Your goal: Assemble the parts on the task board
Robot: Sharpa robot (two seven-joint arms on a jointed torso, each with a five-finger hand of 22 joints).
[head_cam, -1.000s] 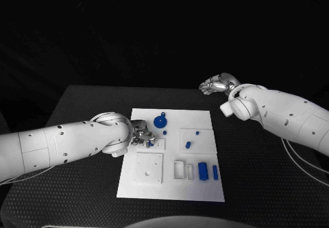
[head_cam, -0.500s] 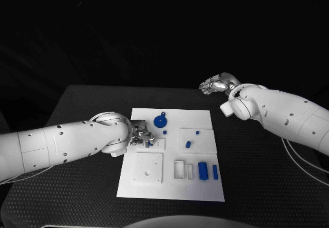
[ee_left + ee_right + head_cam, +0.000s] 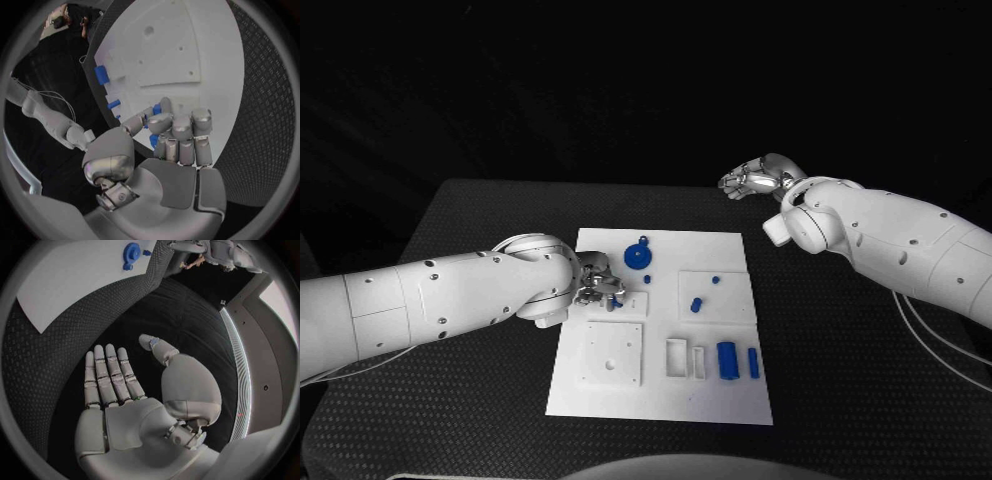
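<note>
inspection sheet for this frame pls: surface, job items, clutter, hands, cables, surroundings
Surface: black textured table, with the white rectangular task board at its middle.
Job's things: blue gear-shaped part at the board's far end; blue cylinder part and slim blue peg side by side at the near right; two small blue pegs on a raised white square.
Clutter: nothing seen.
Hands: left hand over the board's left side, fingers curled round a small blue part; right hand off the board, fingers spread, holding nothing.
Cables: pale cables beneath the right arm.
Surroundings: dark cloth, with a person and a lit area beyond it.
</note>
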